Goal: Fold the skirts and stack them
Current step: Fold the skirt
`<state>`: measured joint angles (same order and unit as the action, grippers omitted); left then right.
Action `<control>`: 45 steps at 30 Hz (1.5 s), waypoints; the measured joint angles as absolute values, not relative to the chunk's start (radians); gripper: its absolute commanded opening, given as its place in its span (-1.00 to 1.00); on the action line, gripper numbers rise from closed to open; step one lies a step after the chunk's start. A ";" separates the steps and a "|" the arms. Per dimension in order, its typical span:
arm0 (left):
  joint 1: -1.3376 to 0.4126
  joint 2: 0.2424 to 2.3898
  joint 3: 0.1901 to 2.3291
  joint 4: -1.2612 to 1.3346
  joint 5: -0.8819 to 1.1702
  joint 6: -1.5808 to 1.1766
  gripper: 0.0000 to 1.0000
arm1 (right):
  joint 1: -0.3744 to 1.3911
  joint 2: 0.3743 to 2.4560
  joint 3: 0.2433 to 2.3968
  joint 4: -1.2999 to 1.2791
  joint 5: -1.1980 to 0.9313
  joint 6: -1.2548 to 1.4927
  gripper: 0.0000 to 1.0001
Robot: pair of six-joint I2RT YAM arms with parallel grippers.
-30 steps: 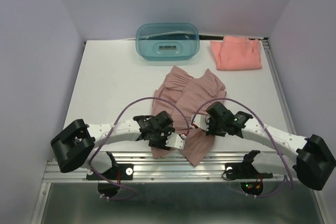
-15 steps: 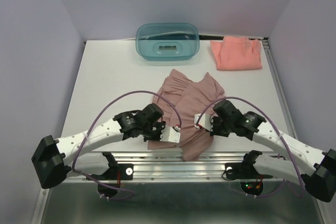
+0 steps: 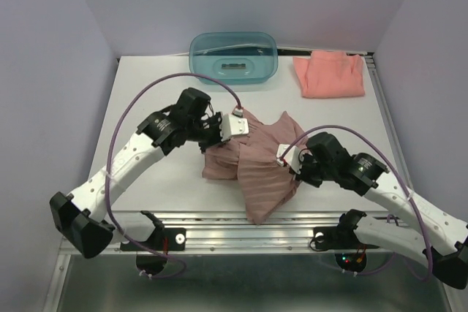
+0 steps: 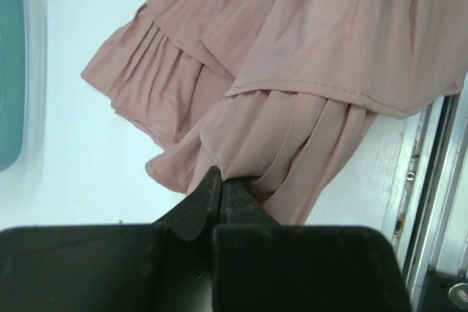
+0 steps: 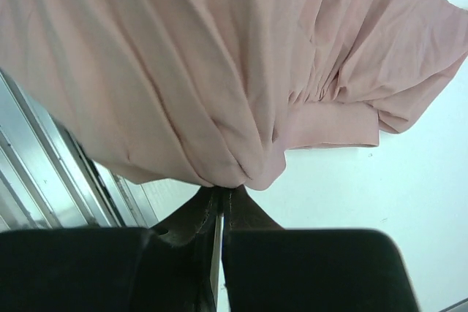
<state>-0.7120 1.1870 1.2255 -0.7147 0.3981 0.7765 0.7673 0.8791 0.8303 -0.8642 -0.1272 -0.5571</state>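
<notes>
Left claw (image 4: 219, 178) pinches mauve skirt (image 4: 307, 49); only overhead shows coral skirt (image 3: 329, 75).

The left arm (image 3: 131, 155) arches far forward and the right arm (image 3: 395, 191) bends low; the left gripper (image 4: 219, 184) and the right gripper (image 5: 219, 193) each pinch the mauve skirt (image 3: 256, 173).

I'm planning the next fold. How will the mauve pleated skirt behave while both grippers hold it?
Probably very floppy: the mauve skirt bunches and hangs in folds from the left gripper and right gripper pinches. Likely light, since small fingertip pinches hold it. The loose pleats may shift unevenly.
</notes>
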 measured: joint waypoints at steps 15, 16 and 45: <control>-0.529 1.593 1.648 -0.726 0.538 0.788 -1.00 | 0.332 1.195 1.101 -0.947 -0.411 -0.615 -0.99; -0.525 1.603 1.657 -0.726 0.544 0.786 -1.00 | 0.289 1.235 1.125 -0.960 -0.445 -0.639 -0.99; -0.488 2.150 1.829 -0.377 0.405 0.554 0.76 | 0.001 2.082 1.637 -1.151 -0.707 -0.848 -0.08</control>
